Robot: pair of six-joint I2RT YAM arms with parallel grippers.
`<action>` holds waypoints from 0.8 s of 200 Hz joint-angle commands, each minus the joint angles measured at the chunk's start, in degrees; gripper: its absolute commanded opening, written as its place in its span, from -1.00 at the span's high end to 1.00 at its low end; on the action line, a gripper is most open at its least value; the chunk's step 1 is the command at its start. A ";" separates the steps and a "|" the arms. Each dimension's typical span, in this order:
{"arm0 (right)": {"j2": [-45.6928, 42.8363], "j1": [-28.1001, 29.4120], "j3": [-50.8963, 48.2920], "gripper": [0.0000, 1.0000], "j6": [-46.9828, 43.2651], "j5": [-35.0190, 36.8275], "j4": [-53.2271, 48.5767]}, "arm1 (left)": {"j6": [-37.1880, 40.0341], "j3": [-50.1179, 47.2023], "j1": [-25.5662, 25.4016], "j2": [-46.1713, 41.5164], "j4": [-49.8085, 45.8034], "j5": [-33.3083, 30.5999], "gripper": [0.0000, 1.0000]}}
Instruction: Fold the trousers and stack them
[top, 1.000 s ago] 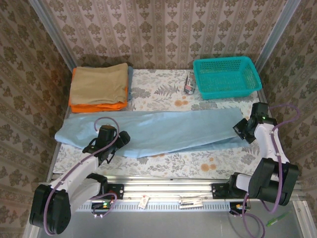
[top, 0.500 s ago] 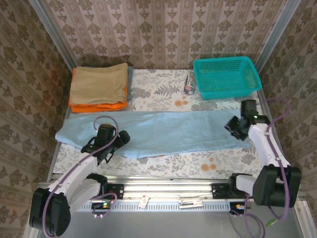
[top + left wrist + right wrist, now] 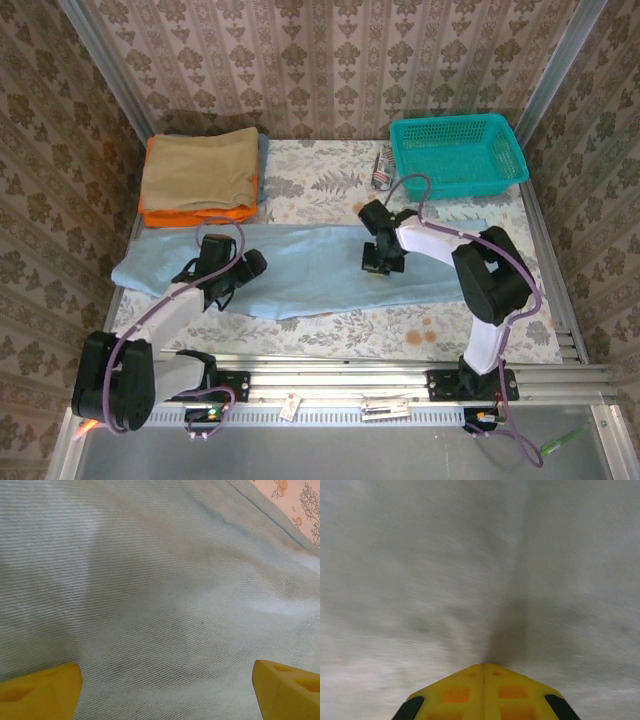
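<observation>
The pale blue trousers point(image 3: 310, 265) lie flat across the table from left to right. My left gripper point(image 3: 228, 283) hovers low over their left part. In the left wrist view it is open point(image 3: 165, 667), with bare trouser cloth point(image 3: 160, 580) between its yellow fingertips point(image 3: 45, 690). My right gripper point(image 3: 380, 262) sits over the middle of the trousers, its arm stretched across their right half. In the right wrist view it is shut point(image 3: 484, 665), tips pressed together just above the blurred cloth point(image 3: 420, 570). A dark streak runs up from the tips. No cloth shows between them.
A tan folded garment point(image 3: 200, 168) lies on an orange one point(image 3: 190, 215) at the back left. A teal basket point(image 3: 455, 155) stands at the back right, a small dark object point(image 3: 381, 170) beside it. The floral table cover point(image 3: 400, 325) shows in front of the trousers.
My right gripper swept quickly from the trousers' right end to their middle. The left gripper edged slightly further onto the cloth and stayed open.
</observation>
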 commanded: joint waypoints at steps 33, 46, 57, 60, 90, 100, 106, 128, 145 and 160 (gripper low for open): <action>-8.40 -19.42 -14.02 1.00 -0.82 -12.47 4.84 | -7.94 -8.80 -6.29 0.07 10.41 3.55 -0.71; -10.76 -23.47 -15.67 1.00 0.41 -13.58 5.25 | -9.16 -8.47 -11.55 0.18 9.17 1.17 -0.70; -12.28 -25.13 -15.98 1.00 0.26 -14.60 4.89 | -10.64 -8.68 -14.41 0.21 8.87 -0.02 -0.70; -12.63 -25.41 -16.05 1.00 0.25 -14.49 4.70 | -10.90 -8.80 -15.01 0.19 9.06 -0.20 -0.70; -12.94 -31.51 -16.36 1.00 -0.94 -15.17 3.47 | -14.63 -9.97 -20.47 -0.65 9.81 -3.19 -0.67; -12.28 -35.66 -17.56 1.00 -0.17 -20.88 6.14 | -15.10 -9.91 -23.37 -0.40 9.95 -5.41 -0.67; -11.80 -37.74 -18.30 1.00 0.74 -24.08 8.70 | -15.48 -9.69 -25.03 0.12 9.57 -6.77 -0.67; -9.85 -40.87 -15.34 1.00 -1.12 -21.13 6.65 | -18.37 -9.64 -30.15 3.04 11.62 -8.85 -0.65; -9.89 -43.44 -14.72 1.00 -1.05 -20.06 6.44 | -20.59 -9.17 -34.14 5.67 13.84 -10.41 -0.64; -11.84 -44.57 -14.71 1.00 -0.56 -18.93 6.57 | -21.13 -7.74 -37.45 7.70 15.08 -10.63 -0.63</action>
